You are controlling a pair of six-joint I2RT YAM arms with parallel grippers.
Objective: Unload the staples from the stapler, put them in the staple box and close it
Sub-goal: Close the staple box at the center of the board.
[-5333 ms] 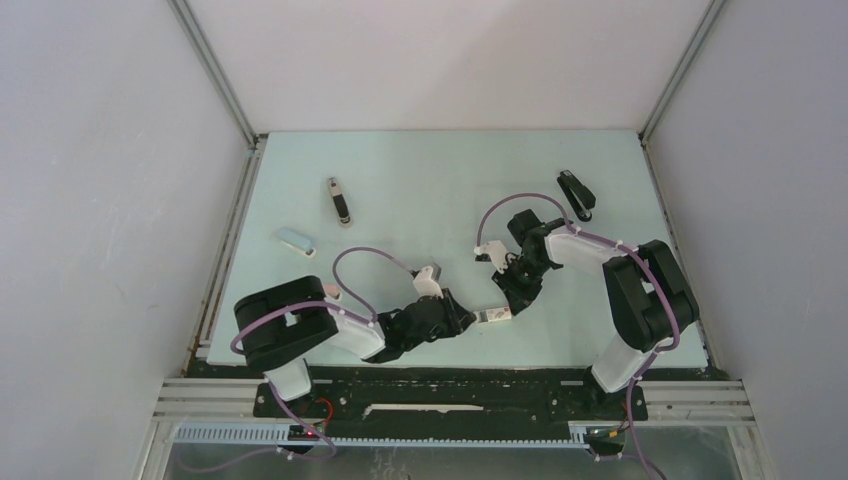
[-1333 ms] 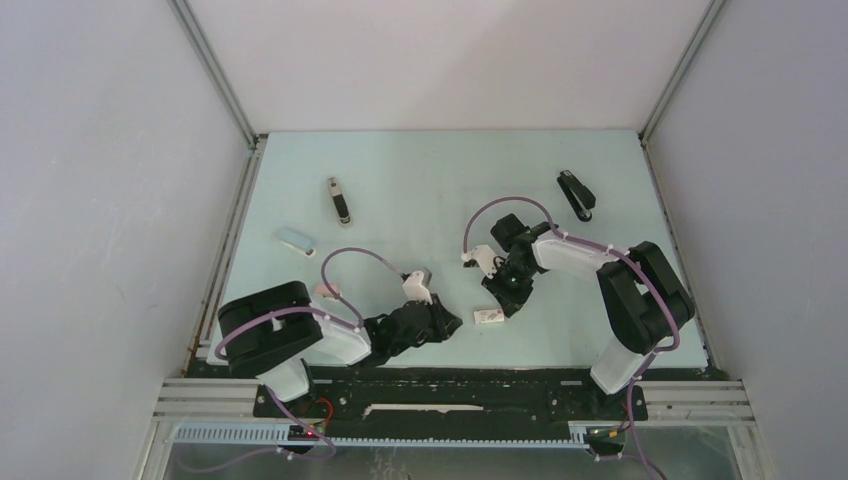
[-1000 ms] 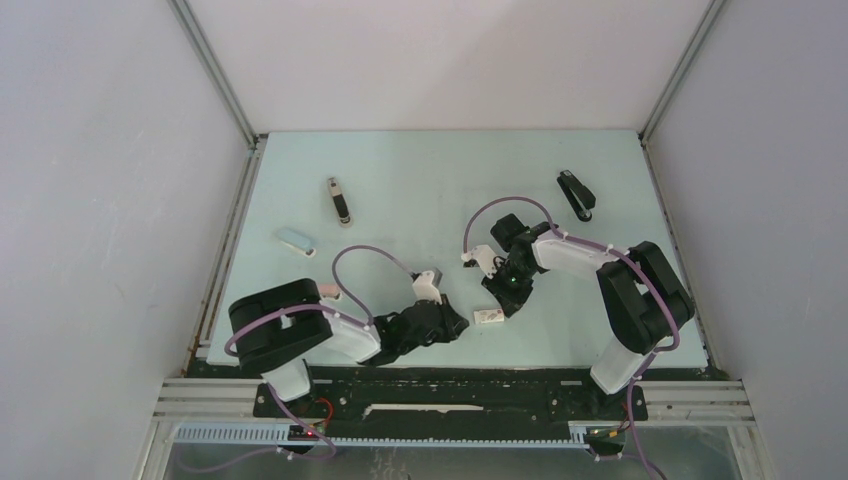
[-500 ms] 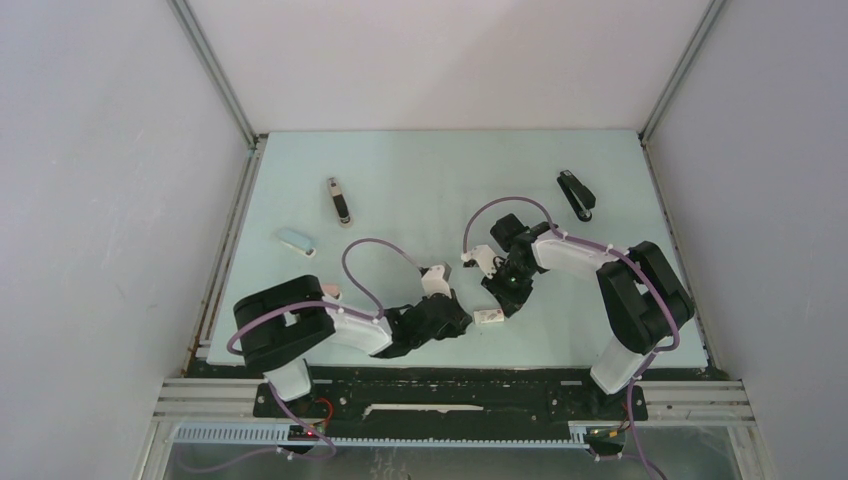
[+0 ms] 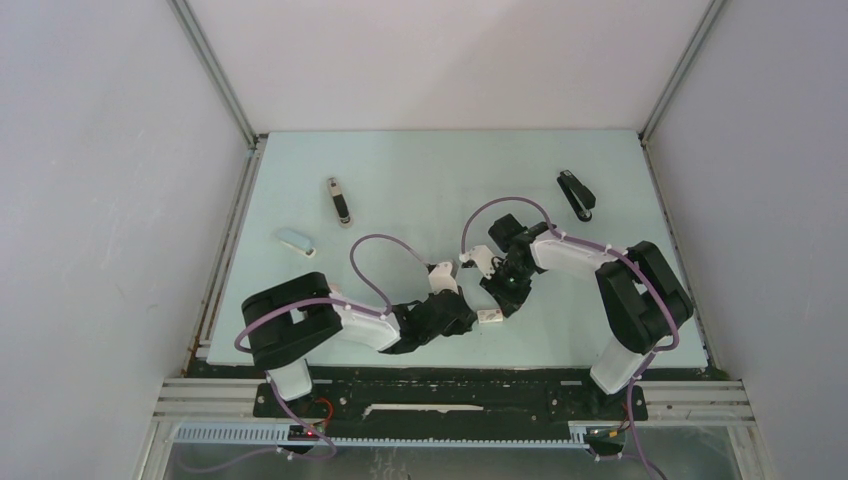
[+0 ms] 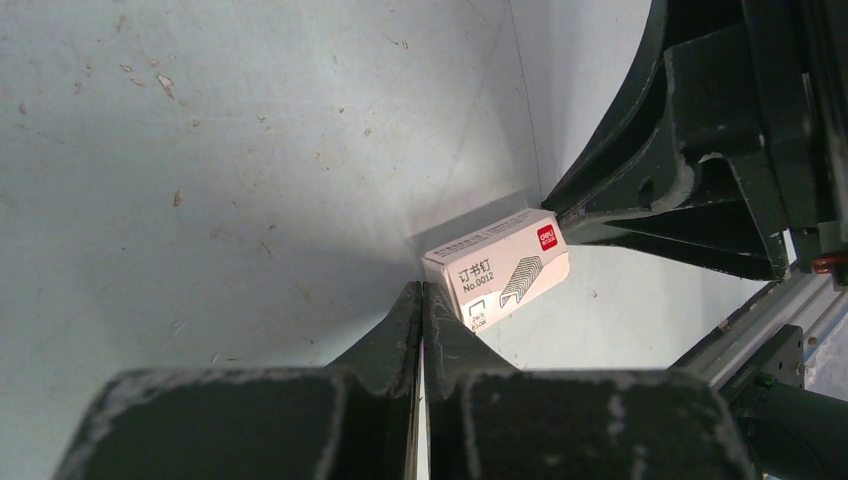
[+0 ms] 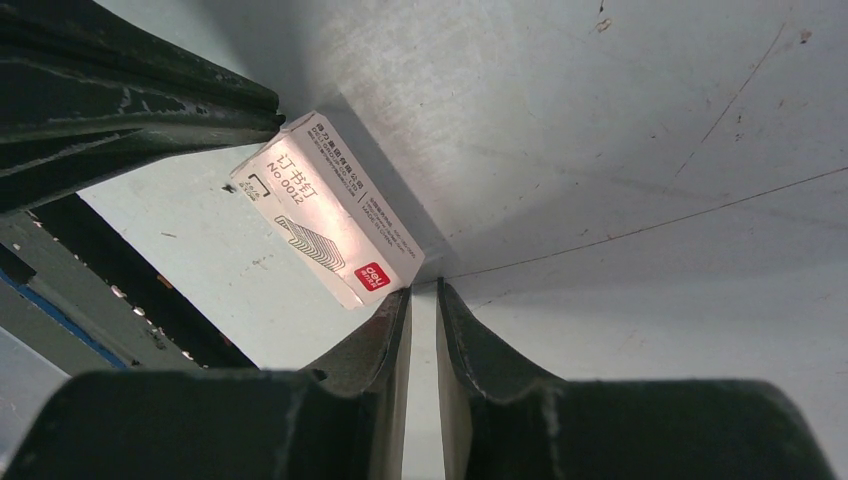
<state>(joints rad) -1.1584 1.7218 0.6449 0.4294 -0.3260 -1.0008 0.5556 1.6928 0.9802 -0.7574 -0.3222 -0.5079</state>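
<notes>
Across the pale green table [image 5: 420, 170], almost all the movement of the last second is on our left side. Our left arm [image 5: 340, 322] has stretched out low along the near edge toward the middle. Our right arm [image 5: 590, 258] stays folded, elbow out to the right and wrist bent down and inward, so the two wrists now nearly meet.

The stapler [image 5: 339, 200] lies where it lay, far back on the right, well apart from both arms and untouched. A small, silver-and-black object [image 5: 575, 193] rests at the far left. Between the two wrists, close to the near edge, a small white staple box [image 5: 490, 317] lies flat on the table, about where it was a second ago.

Our left gripper [image 6: 421, 292] has just clenched. Its fingers are pressed together on nothing, with the tips just beside one corner of the box, and we cannot tell whether they touch it. Our right gripper [image 7: 424, 292] points down at the opposite corner, its fingers a slim gap apart with only bare table between them, grasping nothing.

We cannot make out the staples anywhere, and we judge that they are still inside the stapler. We read the change this way: both arms are busy at the box, not at the stapler, so the unloading itself looks not yet begun. Either arm would have to travel far back and to the right to reach the stapler.
</notes>
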